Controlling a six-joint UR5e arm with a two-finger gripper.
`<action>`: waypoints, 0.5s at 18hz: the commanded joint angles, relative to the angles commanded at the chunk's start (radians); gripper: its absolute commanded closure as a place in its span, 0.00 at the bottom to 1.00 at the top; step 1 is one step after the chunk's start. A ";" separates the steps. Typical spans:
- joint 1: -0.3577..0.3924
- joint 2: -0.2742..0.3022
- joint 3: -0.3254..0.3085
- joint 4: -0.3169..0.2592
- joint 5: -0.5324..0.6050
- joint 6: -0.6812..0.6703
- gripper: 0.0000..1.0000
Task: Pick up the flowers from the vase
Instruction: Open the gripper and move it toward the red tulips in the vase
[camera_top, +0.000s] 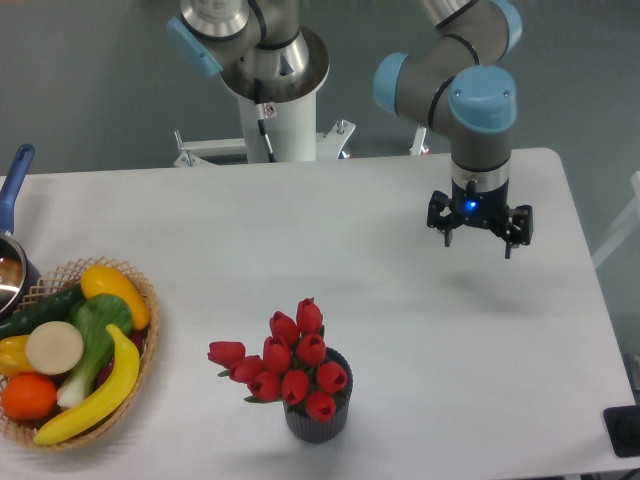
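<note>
The flowers (290, 365) are bright red with a bit of green, and the vase (317, 418) is dark grey with up-and-down ribs. The gripper (478, 237) is black with a small blue light. The basket (140, 345) is tan — full of yellow, green and orange food. The table (330, 240) is white.

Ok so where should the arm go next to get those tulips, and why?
Probably travel toward the camera and to image-left until it hangs above the flowers. The gripper is open but hovers far from them, near the table's far right side, while the bunch sits untouched in the vase.
</note>
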 joint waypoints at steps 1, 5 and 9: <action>0.003 0.003 0.008 0.005 -0.072 -0.003 0.00; 0.002 0.008 0.006 0.005 -0.388 -0.005 0.00; -0.021 0.002 0.011 0.005 -0.504 -0.015 0.00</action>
